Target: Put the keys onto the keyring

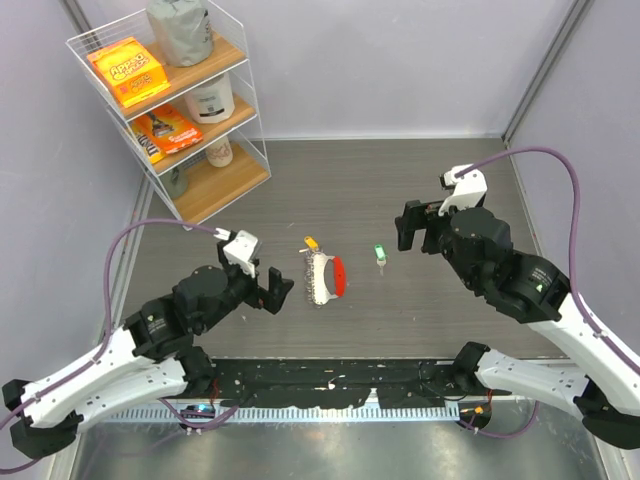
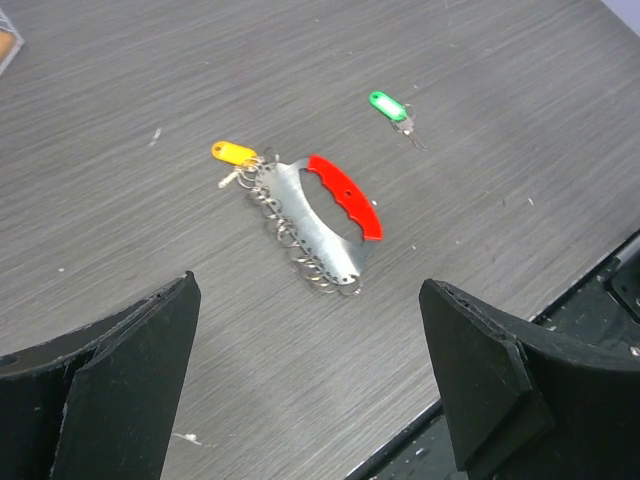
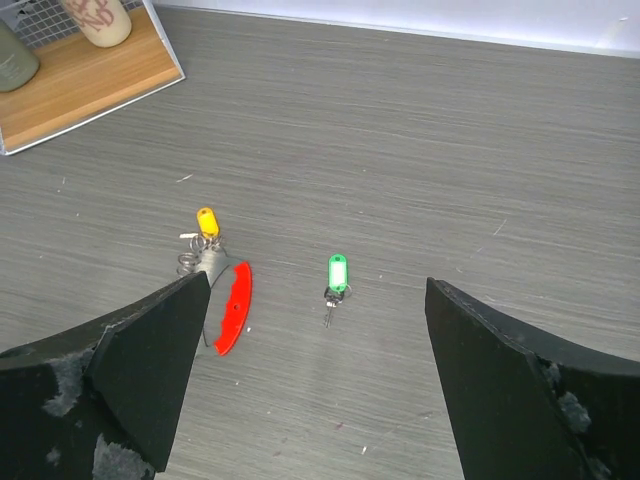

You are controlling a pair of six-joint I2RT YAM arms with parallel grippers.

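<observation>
The keyring [image 1: 325,277] lies flat mid-table: a red crescent grip on a silvery plate edged with small rings, also the keyring [image 2: 325,215] and the keyring [image 3: 232,305]. The yellow-headed key [image 1: 311,242] [image 2: 234,153] [image 3: 207,222] rests at its far end, touching the rings. The green-headed key [image 1: 379,253] [image 2: 389,105] [image 3: 337,274] lies alone to the right. My left gripper [image 1: 271,288] [image 2: 312,400] hovers open just left of the keyring. My right gripper [image 1: 412,229] [image 3: 318,385] is open, to the right of the green key. Neither holds anything.
A white wire tiered shelf [image 1: 186,105] with orange boxes, jars and a grey pouch stands at the back left; its lowest wooden board [image 3: 80,85] shows in the right wrist view. Grey walls close in the table. A black rail [image 1: 330,385] runs along the near edge.
</observation>
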